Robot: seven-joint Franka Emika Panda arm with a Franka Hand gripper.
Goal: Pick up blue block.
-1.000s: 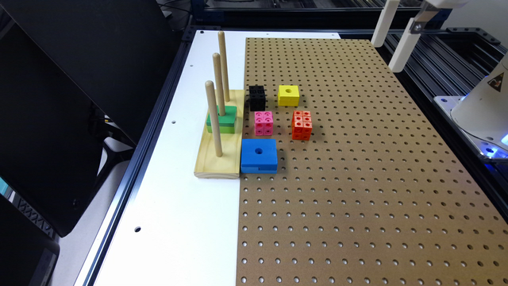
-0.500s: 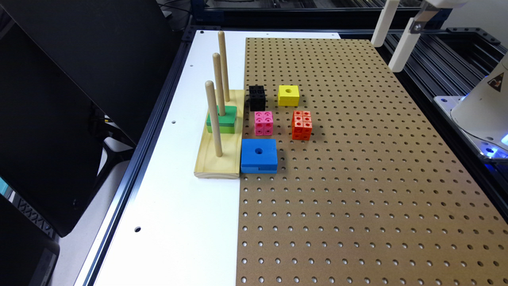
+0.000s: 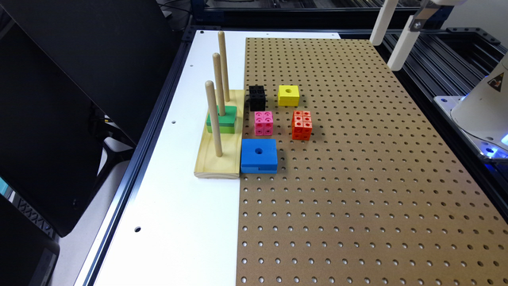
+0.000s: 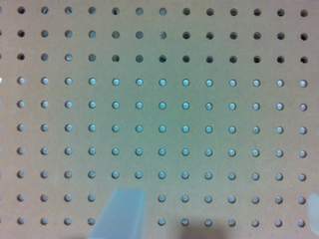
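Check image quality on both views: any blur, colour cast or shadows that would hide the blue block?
Exterior view: sharp and evenly lit, the blue block throws a soft shadow toward that view's right, its centre hole clear. Wrist view: soft, with a greenish cast over the pegboard; a pale, blurred fingertip sits at the frame edge with dark shadow beside it.
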